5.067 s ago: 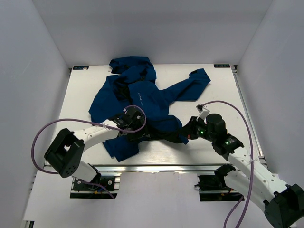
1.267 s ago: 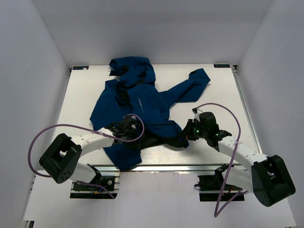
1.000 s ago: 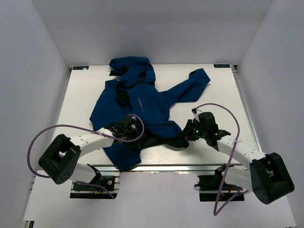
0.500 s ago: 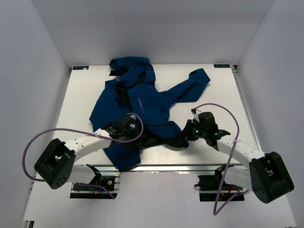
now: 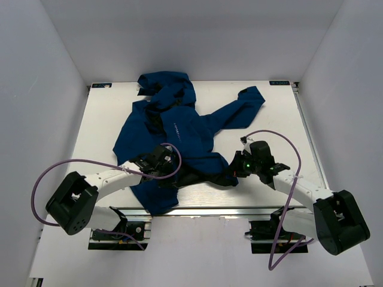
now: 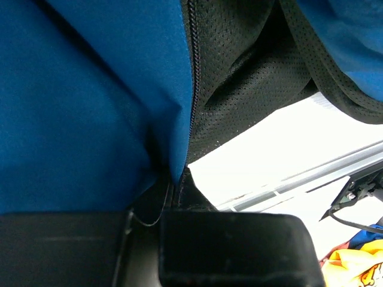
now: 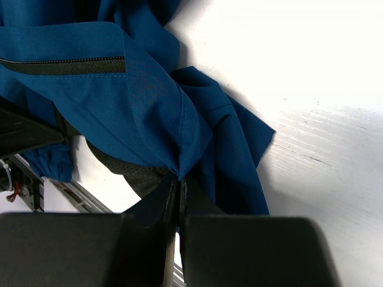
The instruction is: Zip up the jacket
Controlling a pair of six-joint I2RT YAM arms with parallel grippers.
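Observation:
The dark blue jacket [image 5: 173, 128] lies crumpled on the white table [image 5: 275, 119], hood at the far side and one sleeve [image 5: 239, 107] stretched to the right. Its black mesh lining [image 5: 200, 174] shows at the near hem. My left gripper [image 5: 164, 168] is shut on the jacket's front edge. In the left wrist view my left gripper [image 6: 175, 186] pinches the blue fabric at the lower end of the zipper [image 6: 192, 89], beside the mesh lining [image 6: 239, 60]. My right gripper [image 5: 233, 170] is shut on a fold of the hem; in its wrist view my right gripper [image 7: 179, 179] pinches blue fabric, below a zipper strip [image 7: 60, 64].
An aluminium rail [image 5: 203, 209] runs along the table's near edge, just below the jacket's hem. White walls close in the left, right and far sides. Purple cables [image 5: 78, 167] loop off both arms. Bare table [image 7: 287, 89] lies to the right of the hem.
My left gripper's jaws have closed on the jacket's zipper edge; its arm shifted slightly. The right gripper has kept its grip and moved down.

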